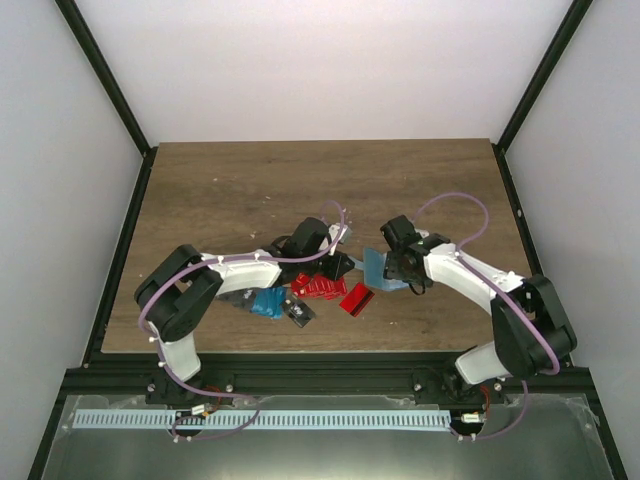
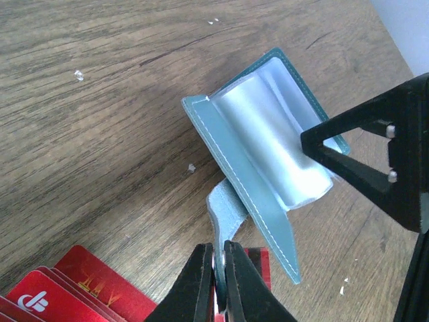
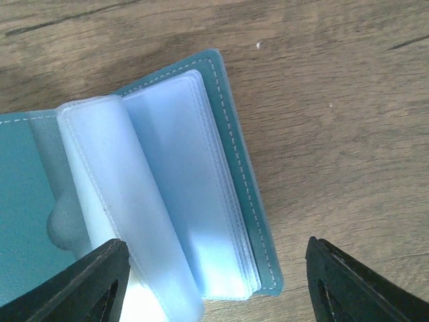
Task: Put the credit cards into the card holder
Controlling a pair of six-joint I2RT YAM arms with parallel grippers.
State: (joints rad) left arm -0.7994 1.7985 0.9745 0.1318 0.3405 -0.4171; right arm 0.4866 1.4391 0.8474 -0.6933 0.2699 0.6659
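My left pincer clamps the card holder's flap; right pincer, wide open, empty, straddles its clear sleeves. I'd part one sleeve gently.

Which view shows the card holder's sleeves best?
Right wrist: the open card holder fills much of the frame, clear sleeves close up. Left wrist shows it obliquely, flap pinched by the left gripper. Top external shows a small teal patch.

The holder is held up by its flap between left pincer and right pincer; cards lie left of it.
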